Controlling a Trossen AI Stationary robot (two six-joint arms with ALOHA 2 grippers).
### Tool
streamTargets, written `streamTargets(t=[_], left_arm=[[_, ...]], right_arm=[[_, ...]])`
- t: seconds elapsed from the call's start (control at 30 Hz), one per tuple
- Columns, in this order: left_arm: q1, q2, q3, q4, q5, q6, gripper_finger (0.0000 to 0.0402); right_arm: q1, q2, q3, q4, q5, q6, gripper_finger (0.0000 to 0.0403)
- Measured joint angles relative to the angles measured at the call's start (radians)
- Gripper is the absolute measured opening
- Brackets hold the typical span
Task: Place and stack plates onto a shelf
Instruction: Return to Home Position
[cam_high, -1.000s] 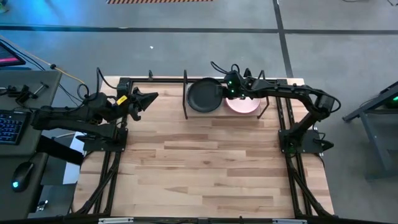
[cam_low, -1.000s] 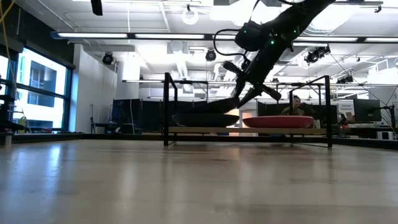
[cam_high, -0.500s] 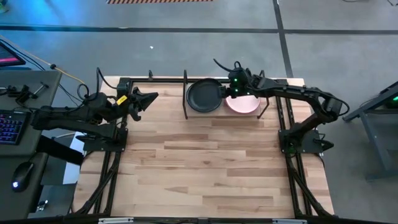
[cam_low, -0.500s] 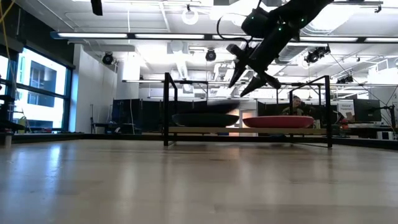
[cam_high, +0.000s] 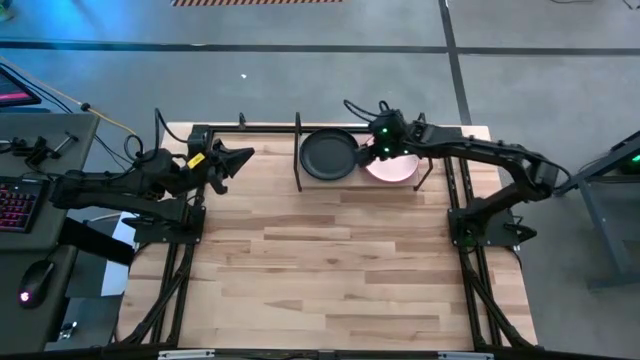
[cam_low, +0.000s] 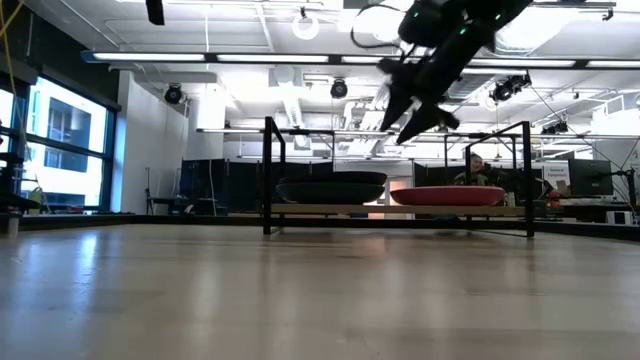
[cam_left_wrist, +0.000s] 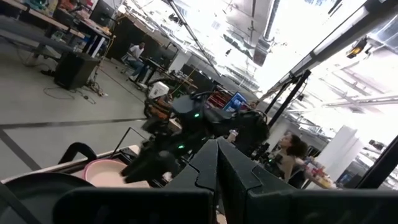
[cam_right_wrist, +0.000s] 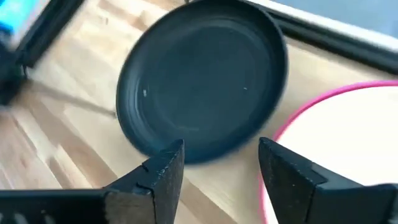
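The shelf (cam_low: 300, 209) stands at the table's far edge, a wood board with black rods. On it lies a black plate (cam_high: 328, 155), with a second dark rim showing under it in the low view (cam_low: 332, 190). Right of it lies a plate with a pale top and a magenta rim (cam_high: 395, 168). My right gripper (cam_low: 415, 102) hovers open above the gap between the two plates, with nothing between its fingers (cam_right_wrist: 221, 165). My left gripper (cam_high: 248, 153) waits shut at the far left, off the shelf.
Black upright rods (cam_high: 298, 150) frame the shelf's ends and back. The butcher-block tabletop (cam_high: 330, 270) stretches from the shelf to the near edge. A person (cam_low: 478, 172) sits in the room beyond the table.
My right gripper has opened and let go of the black plate's right rim. It has then risen well above the shelf, drifting a little toward the table's right edge. The black plate has settled flat on the shelf's dark plate.
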Motion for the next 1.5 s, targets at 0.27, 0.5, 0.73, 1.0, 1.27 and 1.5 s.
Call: streamTargets(t=[0.27, 0.5, 0.73, 1.0, 1.27, 1.5], left_arm=[[0.000, 0.000, 0.000, 0.000, 0.017, 0.102, 0.0000], [0.000, 0.000, 0.000, -0.007, 0.031, 0.181, 0.0000], [0.000, 0.000, 0.000, -0.012, 0.031, 0.236, 0.0000], [0.000, 0.000, 0.000, -0.011, 0.026, 0.213, 0.0000], [0.000, -0.040, -0.041, -0.134, 0.019, 0.226, 0.0000], [0.006, -0.189, -0.304, 0.105, 0.068, 0.192, 0.0000]], right_arm=[[0.103, -0.255, -0.121, -0.035, -0.060, -0.198, 0.0124], [0.306, -0.506, -0.346, 0.417, -0.048, -0.071, 0.0009], [0.387, -0.540, -0.339, 0.499, 0.042, -0.225, 0.0003], [0.386, -0.540, -0.328, 0.501, 0.034, -0.252, 0.0001], [0.386, -0.540, -0.327, 0.493, -0.009, -0.208, 0.0000], [0.386, -0.540, -0.327, 0.493, 0.000, -0.156, 0.0000]])
